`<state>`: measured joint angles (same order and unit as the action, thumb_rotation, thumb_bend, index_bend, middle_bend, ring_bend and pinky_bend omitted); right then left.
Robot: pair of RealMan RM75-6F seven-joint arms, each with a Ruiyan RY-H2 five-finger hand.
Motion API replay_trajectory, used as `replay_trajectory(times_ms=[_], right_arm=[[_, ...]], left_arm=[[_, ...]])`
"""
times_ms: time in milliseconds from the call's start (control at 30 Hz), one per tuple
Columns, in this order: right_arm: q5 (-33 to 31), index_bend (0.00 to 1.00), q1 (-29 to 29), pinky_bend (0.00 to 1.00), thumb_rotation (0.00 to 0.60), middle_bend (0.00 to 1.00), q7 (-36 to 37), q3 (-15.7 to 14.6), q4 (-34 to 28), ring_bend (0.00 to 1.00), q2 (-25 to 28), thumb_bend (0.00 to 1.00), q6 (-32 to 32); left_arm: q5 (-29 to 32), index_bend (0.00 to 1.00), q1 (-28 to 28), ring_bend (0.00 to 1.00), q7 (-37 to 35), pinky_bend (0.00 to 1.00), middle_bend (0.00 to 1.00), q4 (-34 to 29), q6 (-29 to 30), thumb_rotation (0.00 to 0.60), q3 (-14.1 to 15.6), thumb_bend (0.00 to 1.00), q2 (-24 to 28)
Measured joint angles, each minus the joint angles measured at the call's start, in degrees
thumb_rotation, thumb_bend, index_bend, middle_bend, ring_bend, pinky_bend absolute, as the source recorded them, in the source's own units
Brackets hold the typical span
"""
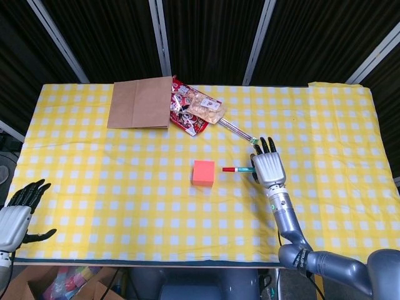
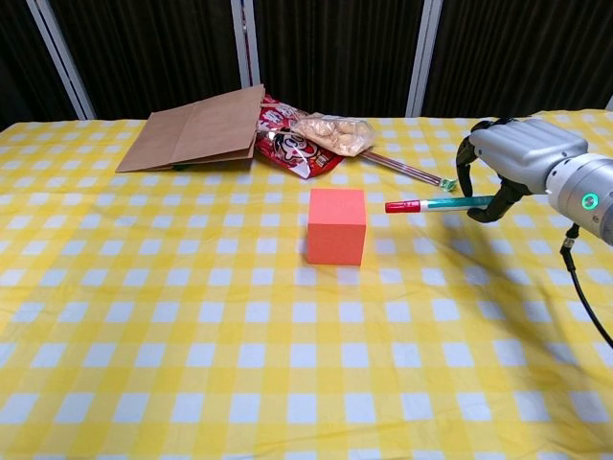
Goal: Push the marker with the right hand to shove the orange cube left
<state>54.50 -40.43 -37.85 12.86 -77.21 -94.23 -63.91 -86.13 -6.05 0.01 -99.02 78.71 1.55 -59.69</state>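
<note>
The orange cube (image 1: pixel 203 173) sat on the yellow checked tablecloth (image 1: pixel 112 187) near the middle of the table, upright and square to the checks, with nothing touching it. To its right the marker (image 2: pixel 436 203) was held level above the cloth, its red cap pointing left at the cube and stopping short of the cube's right face, so a clear gap lay between the two. The right hand (image 1: pixel 267 167) gripped the marker's teal barrel at the right end, fingers curled around it from above in the chest view, the back of the hand facing up in the head view. The left hand (image 1: pixel 15 212) hung off the near left edge of the table, well apart from everything, holding nothing, its dark fingers spread. At the far side of the table a brown paper bag (image 1: pixel 139 102) lay flat, and just to its right, partly touching it, a red snack packet (image 1: pixel 187 112) lay under a clear bag of pale snacks (image 2: pixel 333 132). From those packets a thin stick (image 2: pixel 407 170) ran diagonally toward the right, its green-tipped end lying on the cloth just beyond the right hand's fingertips.
</note>
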Motion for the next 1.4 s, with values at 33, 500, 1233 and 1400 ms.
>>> replay_trajectory(times_ms=[33,500,1233,1400], right_arm=[[-0.11,0.67,0.19,0.00,0.600,0.24,-0.15,-0.05,-0.59,0.01,0.28,0.55,-0.20],[-1.48,0.67,-1.12,0.00,0.600,0.24,-2.12,-0.06,0.49,0.01,-3.25,0.55,0.48],[-3.29,0.67,-6.03,0.00,0.600,0.24,-5.17,2.13,4.35,0.01,-11.08,0.55,1.55],[-4.15,0.67,-5.47,0.00,0.600,0.24,-6.85,2.01,3.67,0.01,-10.20,0.55,0.16]], left_arm=[[-0.08,0.00,0.01,0.00,0.05,0.08,0.00,-0.01,0.05,0.600,0.01,0.00,-0.02],[0.09,0.00,-0.10,0.00,-0.13,0.08,0.00,-0.04,-0.01,0.600,-0.10,0.00,-0.02],[0.78,0.00,-0.51,0.00,-1.71,0.08,0.00,-0.31,-1.08,0.600,-0.14,0.00,0.71],[0.86,0.00,-0.52,0.00,-1.59,0.08,0.00,-0.34,-1.07,0.600,-0.16,0.00,0.67]])
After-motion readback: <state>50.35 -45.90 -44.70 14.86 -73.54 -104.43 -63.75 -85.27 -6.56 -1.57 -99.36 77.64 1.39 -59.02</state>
